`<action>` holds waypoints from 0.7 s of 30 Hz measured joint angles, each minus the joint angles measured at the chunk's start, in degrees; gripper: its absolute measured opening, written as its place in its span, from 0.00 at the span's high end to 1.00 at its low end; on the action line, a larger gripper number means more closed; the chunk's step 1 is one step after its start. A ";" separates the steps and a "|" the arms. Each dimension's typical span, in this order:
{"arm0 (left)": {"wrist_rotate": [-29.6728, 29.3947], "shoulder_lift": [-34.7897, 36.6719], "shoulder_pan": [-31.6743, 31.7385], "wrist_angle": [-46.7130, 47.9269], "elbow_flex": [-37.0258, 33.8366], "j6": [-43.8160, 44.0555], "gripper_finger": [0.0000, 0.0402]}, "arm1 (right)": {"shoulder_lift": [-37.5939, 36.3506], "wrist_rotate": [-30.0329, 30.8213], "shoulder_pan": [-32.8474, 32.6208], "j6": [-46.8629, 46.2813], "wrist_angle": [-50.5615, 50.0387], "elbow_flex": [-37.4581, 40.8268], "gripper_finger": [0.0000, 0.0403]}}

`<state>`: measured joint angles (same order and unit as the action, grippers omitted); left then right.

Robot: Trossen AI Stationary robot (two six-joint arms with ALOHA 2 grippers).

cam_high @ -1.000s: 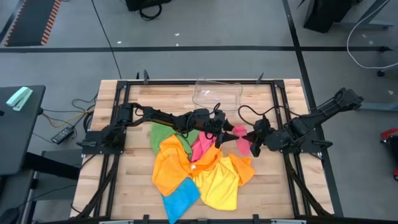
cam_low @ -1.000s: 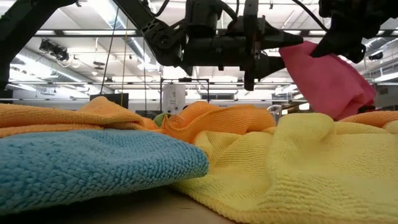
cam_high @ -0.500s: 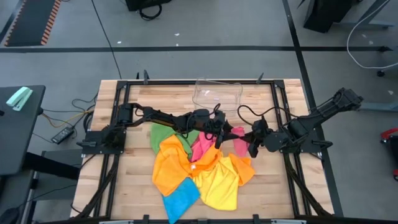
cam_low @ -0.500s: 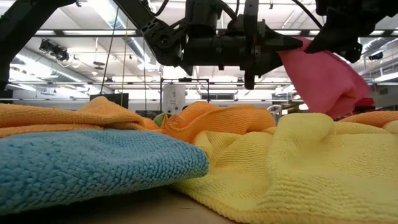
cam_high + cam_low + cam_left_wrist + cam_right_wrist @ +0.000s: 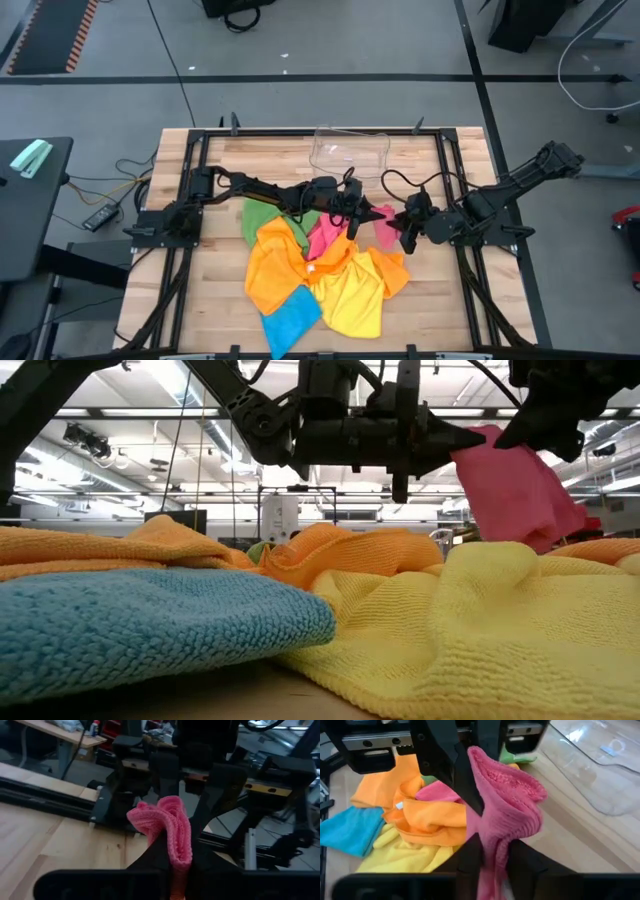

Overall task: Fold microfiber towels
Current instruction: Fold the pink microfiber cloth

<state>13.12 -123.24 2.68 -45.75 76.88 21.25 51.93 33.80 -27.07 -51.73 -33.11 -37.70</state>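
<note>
Grey floor surrounds my wooden counter (image 5: 225, 300), and a cable (image 5: 110, 175) trails off its left edge. From above I see the pile of towels at the counter's middle. Going left to right: the green towel (image 5: 258, 217) lies at the pile's far-left corner, partly under the big orange towel (image 5: 272, 268). The blue towel (image 5: 290, 319) sits at the near edge, just below the orange one, and the yellow towel (image 5: 352, 295) spreads beside it, touching both.

My left arm reaches in from the left over the pile. Its left gripper (image 5: 352, 222) is pinched onto an edge of the pink towel (image 5: 384, 228); in the left wrist view I see the cloth bunched up between the closed fingers (image 5: 200, 865). Another bit of pink (image 5: 324, 238) shows beneath that arm, between the orange folds.

A clear tray (image 5: 350, 150) sits at the counter's far edge, well apart from the pile.

The pink towel hangs lifted off the counter between the two grippers. In the low view it droops above the yellow one. My right gripper (image 5: 408, 232) comes in from the right and meets the towel's other side; its fingers (image 5: 470, 857) stand narrowly apart with the cloth between them.
</note>
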 joint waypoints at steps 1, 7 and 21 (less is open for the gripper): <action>-0.88 0.00 -0.31 0.53 0.00 -0.01 0.94 | -0.21 -0.08 0.14 -1.15 -2.38 -0.71 0.72; -8.00 -0.02 -2.82 4.15 0.00 1.36 0.94 | -1.12 -3.88 0.69 -6.68 -13.76 -7.78 0.60; -20.48 -6.54 -1.69 -3.37 0.00 13.02 0.93 | 5.33 -8.37 -2.32 -0.72 1.05 -2.95 0.66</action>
<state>-7.36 -129.78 0.99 -49.12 76.88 34.27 57.25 25.43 -29.39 -52.45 -32.05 -40.64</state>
